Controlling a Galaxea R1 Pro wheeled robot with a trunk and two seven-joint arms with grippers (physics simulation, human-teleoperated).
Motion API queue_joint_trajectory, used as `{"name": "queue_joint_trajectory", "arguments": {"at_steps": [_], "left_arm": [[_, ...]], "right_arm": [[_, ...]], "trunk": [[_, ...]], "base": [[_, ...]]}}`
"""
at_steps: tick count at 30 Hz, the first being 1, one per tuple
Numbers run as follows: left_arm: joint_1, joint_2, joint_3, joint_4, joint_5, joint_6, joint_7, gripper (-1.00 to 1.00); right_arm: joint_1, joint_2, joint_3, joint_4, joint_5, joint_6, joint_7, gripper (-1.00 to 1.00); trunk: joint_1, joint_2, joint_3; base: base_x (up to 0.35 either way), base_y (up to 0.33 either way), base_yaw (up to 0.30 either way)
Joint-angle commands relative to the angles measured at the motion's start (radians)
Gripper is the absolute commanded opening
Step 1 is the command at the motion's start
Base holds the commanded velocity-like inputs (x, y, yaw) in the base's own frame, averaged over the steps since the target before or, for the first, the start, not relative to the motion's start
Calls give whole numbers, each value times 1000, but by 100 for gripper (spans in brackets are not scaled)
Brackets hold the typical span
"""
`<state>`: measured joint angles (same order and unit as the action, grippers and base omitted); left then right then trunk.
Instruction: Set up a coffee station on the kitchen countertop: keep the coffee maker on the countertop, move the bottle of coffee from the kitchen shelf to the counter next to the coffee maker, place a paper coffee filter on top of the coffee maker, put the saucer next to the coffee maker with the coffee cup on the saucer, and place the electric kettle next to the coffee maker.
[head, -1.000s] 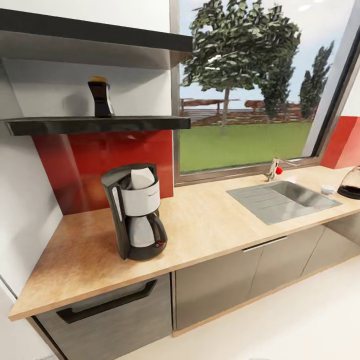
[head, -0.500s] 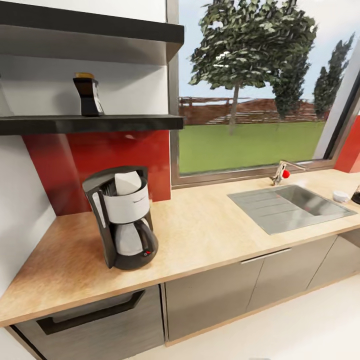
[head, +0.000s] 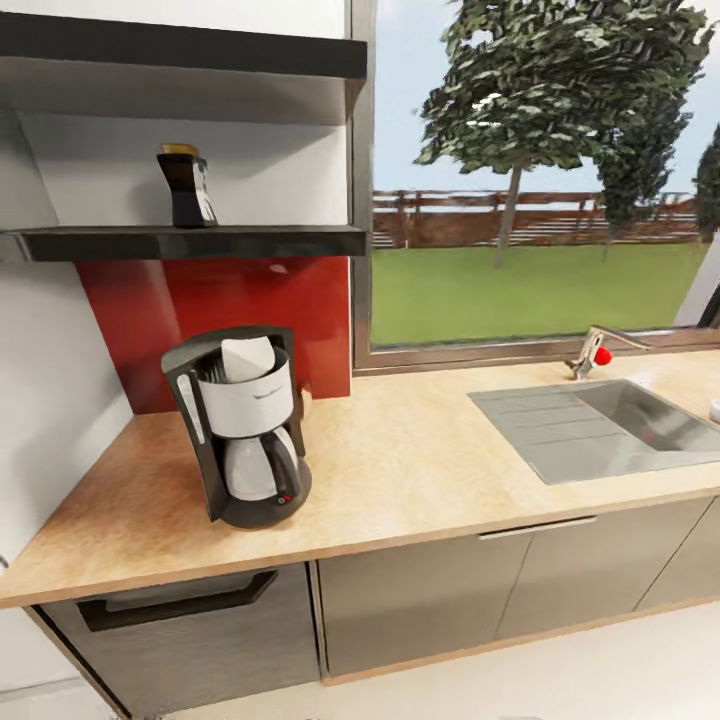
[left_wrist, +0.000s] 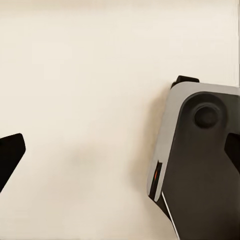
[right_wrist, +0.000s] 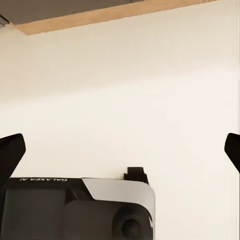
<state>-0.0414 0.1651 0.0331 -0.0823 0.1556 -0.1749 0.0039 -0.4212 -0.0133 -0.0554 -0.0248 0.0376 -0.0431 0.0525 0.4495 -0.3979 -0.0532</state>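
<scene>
A: Kitchen countertop (head: 430, 470) carries coffee maker (head: 243, 436), white paper coffee filter (head: 247, 357) already in its top. Bottle of coffee (head: 188, 188) waits on kitchen shelf (head: 190, 242).

B: Grippers?

A: Left gripper (left_wrist: 120, 152) and right gripper (right_wrist: 120, 150) spread wide, empty, hanging over pale floor, well apart from the bottle.

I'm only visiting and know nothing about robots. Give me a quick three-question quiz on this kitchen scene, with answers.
1. True or false: the coffee jar stands on the worktop.
2. What white thing sits in the top of the coffee maker?
3. The sink lies: A) under the window, B) under the black shelf.

Key: 1 false, it is on the black shelf. 2 a paper filter. 3 A.
</scene>
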Motion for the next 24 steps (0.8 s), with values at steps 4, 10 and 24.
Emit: {"name": "queue_joint_trajectory", "arguments": {"at_steps": [4,10,24], "left_arm": [[-1,-1,2,0,3,-4,1,100],[-2,-1,2,-1,4,-4,1,100],[-2,-1,1,-4,3,-5,-1,100]], "right_arm": [[-1,0,-6,1,4,-4,4,100],[-1,0,-6,1,4,-4,3,100],[-1,0,-6,0,4,-4,3,100]], "trunk": [[1,-2,-5],[1,-2,-9],[1,-2,-16]], "base": [[0,-301,245],[0,-302,245],[-9,-282,166]]}}
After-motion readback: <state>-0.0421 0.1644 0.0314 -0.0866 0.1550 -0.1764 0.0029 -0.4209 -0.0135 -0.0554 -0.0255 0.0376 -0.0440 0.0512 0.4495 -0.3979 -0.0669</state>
